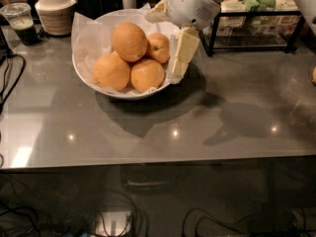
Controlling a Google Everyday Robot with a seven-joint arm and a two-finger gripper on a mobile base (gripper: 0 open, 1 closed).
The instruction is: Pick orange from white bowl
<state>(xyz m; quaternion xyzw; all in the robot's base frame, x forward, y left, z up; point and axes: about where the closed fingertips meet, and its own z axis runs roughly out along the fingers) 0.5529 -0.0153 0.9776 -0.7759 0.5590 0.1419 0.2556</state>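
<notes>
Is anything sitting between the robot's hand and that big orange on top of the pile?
Yes. The hand hangs at the right rim of the white bowl, and a smaller orange lies between it and the largest orange. Nothing covers that one from above.

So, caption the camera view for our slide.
Gripper at the right rim of the white bowl, near the largest, topmost orange.
</notes>
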